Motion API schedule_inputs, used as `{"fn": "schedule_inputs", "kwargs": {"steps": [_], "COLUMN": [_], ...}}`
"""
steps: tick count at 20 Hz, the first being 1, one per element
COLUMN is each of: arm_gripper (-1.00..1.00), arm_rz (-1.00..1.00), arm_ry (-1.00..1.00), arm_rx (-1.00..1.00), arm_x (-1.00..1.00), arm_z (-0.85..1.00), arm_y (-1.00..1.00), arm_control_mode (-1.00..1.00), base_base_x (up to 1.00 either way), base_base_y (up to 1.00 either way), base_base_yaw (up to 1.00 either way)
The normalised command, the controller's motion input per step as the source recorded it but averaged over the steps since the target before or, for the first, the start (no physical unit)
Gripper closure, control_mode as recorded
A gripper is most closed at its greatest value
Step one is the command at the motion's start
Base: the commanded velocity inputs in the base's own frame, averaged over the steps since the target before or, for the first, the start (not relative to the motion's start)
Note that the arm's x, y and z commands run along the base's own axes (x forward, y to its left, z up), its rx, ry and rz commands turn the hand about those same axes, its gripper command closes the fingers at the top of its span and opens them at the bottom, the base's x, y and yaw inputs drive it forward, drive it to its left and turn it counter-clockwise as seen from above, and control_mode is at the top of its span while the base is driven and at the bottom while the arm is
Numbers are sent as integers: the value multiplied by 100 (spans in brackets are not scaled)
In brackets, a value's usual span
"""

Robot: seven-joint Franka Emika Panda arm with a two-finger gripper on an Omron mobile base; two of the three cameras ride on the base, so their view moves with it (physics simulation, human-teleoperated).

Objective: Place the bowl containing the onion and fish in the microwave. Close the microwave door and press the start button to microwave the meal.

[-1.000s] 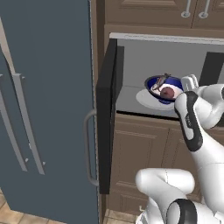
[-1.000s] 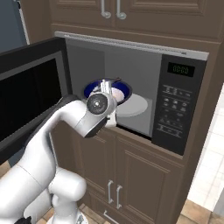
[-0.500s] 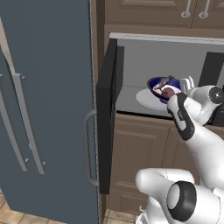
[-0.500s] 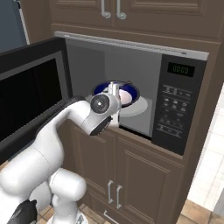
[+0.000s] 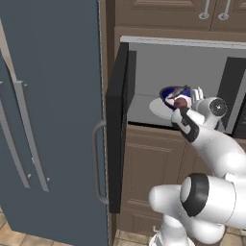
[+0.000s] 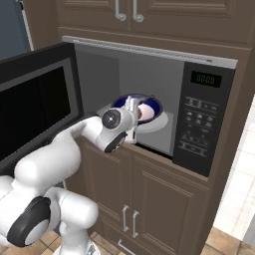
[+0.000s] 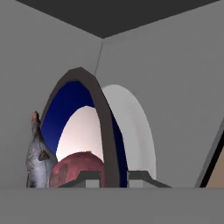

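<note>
Gripping the dark-blue, white-bottomed bowl [image 7: 81, 127] by its rim, end effector [image 7: 111, 176], reddish onion [image 7: 76, 169], grey fish [image 7: 38, 157] inside

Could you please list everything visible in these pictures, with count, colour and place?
bowl: one, dark blue outside and inside, with a white bottom, gripped by its rim over the turntable.
onion: one, reddish-brown, in the bowl.
fish: one, dark grey, in the bowl beside the onion.
turntable: one, white, round, on the microwave floor.
microwave: one, black front, grey inside, set in the brown cabinets.
microwave door: one, black, swung open to the left.
fridge doors: blue-grey, left of the microwave.
cabinets: brown wood, above and below the microwave.
gripper: one, jaws shut on the bowl's rim.
</note>
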Motion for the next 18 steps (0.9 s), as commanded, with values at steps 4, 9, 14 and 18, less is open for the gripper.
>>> {"fn": "schedule_inputs", "kwargs": {"steps": [4, 9, 14, 18], "arm_gripper": [100, 100, 100, 100], "arm_rz": [-7, -2, 0, 0], "arm_ry": [0, 7, 12, 5], "arm_rx": [0, 0, 0, 0], "arm_x": [51, 38, 17, 20], "arm_z": [0, -7, -26, -26], "arm_y": [-10, -21, -4, 0], "arm_control_mode": [-100, -100, -100, -100], "base_base_x": [0, 0, 0, 0], "base_base_y": [0, 0, 0, 0], "base_base_yaw": [0, 0, 0, 0]}}
